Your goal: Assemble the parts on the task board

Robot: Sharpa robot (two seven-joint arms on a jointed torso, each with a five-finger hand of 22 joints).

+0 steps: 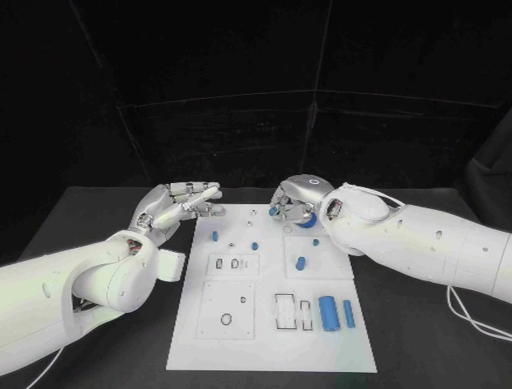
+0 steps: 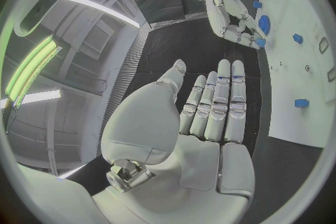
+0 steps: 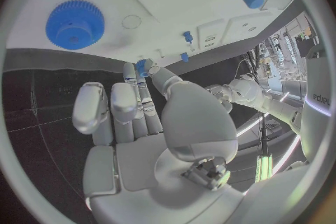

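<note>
The white task board point(image 1: 268, 348) lies mid-table. My right hand point(image 1: 293, 203) hovers over its far end and pinches a small blue gear point(image 3: 142, 65) between thumb and a finger. Just beside it a larger blue gear point(image 1: 304, 218) point(image 3: 75, 23) sits on the board. My left hand point(image 1: 181, 201) hangs by the board's far left corner with its fingers point(image 2: 223, 102) straight and nothing in the palm. Small blue pegs point(image 1: 214, 236) point(image 1: 255, 244) and a short blue cylinder point(image 1: 301, 262) stand further down the board. Two bigger blue cylinders point(image 1: 327, 312) point(image 1: 348, 313) lie near its front right.
Rectangular recesses point(image 1: 224, 263) point(image 1: 285, 310) and a ring-shaped seat point(image 1: 226, 319) are cut into the board. Black table point(image 1: 420, 356) surrounds it. A thin cable point(image 1: 480, 326) trails on the table at the right, under my right arm.
</note>
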